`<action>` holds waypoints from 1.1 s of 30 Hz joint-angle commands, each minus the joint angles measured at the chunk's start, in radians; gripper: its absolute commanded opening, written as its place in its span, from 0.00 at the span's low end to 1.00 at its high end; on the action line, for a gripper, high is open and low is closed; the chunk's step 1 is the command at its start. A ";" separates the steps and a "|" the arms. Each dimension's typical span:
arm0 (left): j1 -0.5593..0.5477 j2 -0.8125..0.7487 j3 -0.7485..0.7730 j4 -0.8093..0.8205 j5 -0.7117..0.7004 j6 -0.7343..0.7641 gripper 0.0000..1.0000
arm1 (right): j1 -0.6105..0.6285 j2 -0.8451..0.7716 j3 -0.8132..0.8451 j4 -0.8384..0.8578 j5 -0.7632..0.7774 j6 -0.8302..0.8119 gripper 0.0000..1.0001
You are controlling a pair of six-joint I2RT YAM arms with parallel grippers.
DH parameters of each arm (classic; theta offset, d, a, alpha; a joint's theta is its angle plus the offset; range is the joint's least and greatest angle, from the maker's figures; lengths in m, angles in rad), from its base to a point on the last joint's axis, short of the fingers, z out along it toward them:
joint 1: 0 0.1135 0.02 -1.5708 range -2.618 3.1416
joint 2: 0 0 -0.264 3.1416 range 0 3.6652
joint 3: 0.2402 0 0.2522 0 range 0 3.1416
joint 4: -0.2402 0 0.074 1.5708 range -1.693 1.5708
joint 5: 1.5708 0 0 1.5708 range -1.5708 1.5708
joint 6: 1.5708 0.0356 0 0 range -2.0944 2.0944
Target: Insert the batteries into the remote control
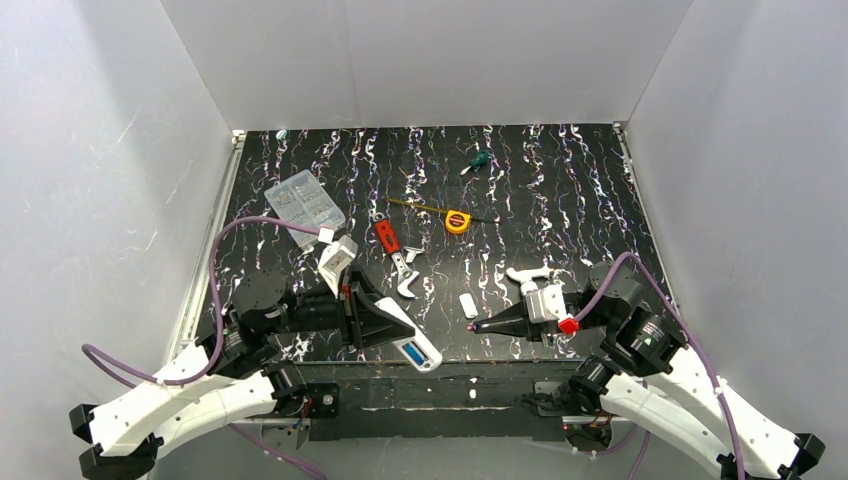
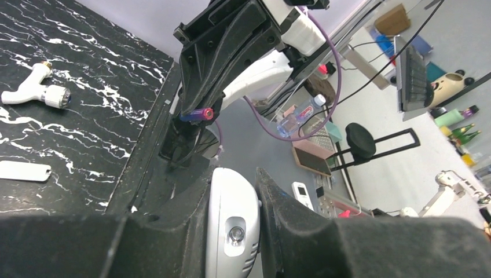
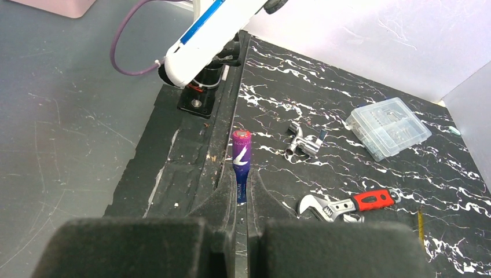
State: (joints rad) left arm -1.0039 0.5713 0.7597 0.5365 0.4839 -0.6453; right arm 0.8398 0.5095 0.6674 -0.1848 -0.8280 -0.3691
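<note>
My left gripper (image 1: 392, 330) is shut on the white remote control (image 1: 418, 350) and holds it at the table's near edge. In the left wrist view the remote (image 2: 228, 231) is squeezed between the two black fingers (image 2: 289, 220). My right gripper (image 1: 487, 325) is shut on a blue-purple battery (image 1: 473, 327) that points left toward the remote, with a small gap between them. In the right wrist view the battery (image 3: 241, 156) sticks out past the gripper (image 3: 242, 188). The battery also shows in the left wrist view (image 2: 197, 114). Another battery is visible in the remote.
A small flat white cover (image 1: 467, 305) lies between the grippers. Behind them are a white pipe fitting (image 1: 530, 275), silvery metal bits (image 1: 408, 283), a red-handled wrench (image 1: 388, 238), a yellow tape measure (image 1: 457, 221), a green screwdriver (image 1: 478, 160) and a clear plastic box (image 1: 303, 205).
</note>
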 commanded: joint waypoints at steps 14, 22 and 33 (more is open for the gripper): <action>-0.003 -0.016 0.111 -0.158 0.045 0.183 0.00 | 0.004 -0.009 0.000 0.014 0.014 0.015 0.01; -0.002 -0.032 0.112 -0.227 -0.012 0.207 0.00 | 0.004 0.058 -0.026 0.118 0.288 0.344 0.01; -0.002 -0.060 0.103 -0.293 -0.093 0.206 0.00 | 0.004 0.602 0.256 -0.333 1.049 1.011 0.01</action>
State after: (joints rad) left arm -1.0035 0.5274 0.8394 0.2226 0.4103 -0.4522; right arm 0.8413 0.9588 0.8070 -0.3099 -0.1066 0.3721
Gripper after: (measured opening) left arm 0.250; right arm 0.056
